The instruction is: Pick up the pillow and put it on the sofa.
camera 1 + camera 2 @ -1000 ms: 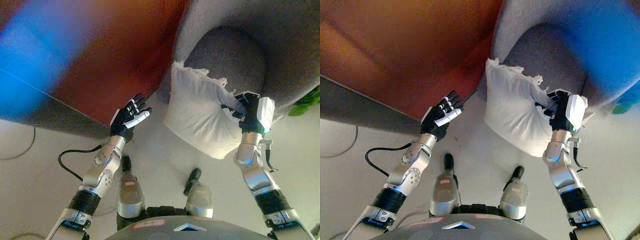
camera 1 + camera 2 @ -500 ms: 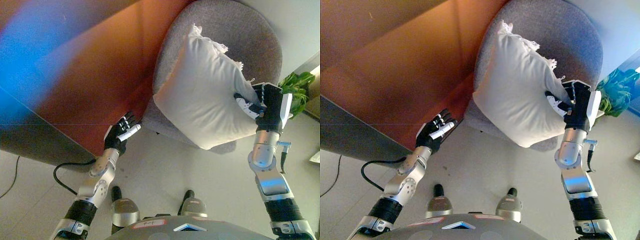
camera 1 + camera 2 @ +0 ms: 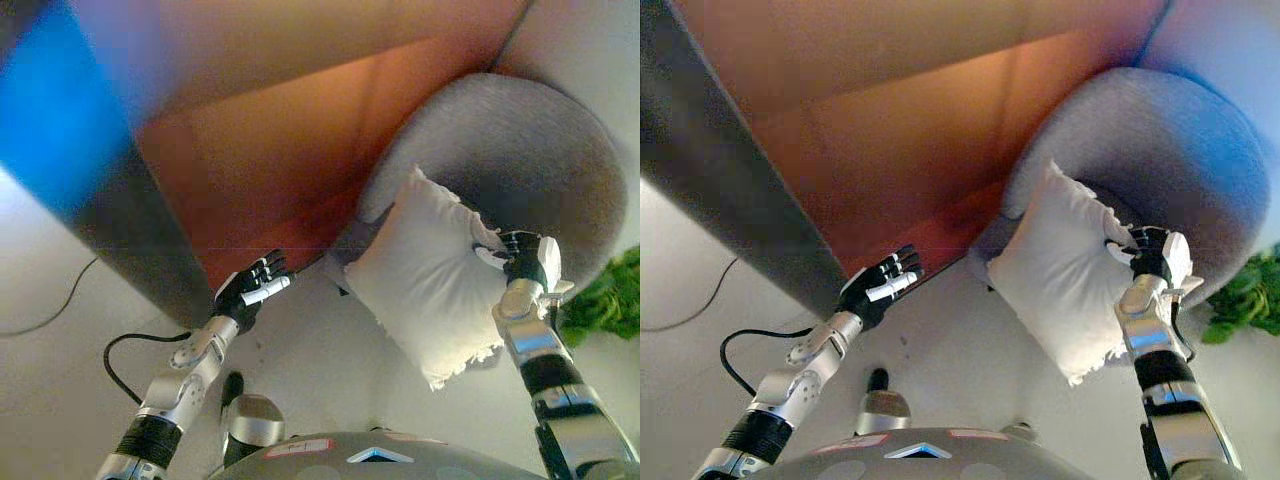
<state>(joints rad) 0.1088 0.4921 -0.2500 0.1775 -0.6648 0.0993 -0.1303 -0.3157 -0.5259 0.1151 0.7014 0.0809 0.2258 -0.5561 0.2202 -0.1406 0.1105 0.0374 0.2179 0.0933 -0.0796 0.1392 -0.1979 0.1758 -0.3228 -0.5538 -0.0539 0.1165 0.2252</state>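
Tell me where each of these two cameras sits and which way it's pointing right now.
Left eye view: on the robot's head, looking down and forward at the grey sofa and white pillow; both arms show, the left hand open at lower left, the right hand gripping the pillow.
Right eye view: beside it on the head, facing the same way; the same arms, hands, pillow and sofa.
Shared: both also show the green plant at right and the pale floor.

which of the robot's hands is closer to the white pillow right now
The right. The right hand grips the white pillow at its right edge, in front of the grey sofa. The left hand hangs open, apart from the pillow on its left side.
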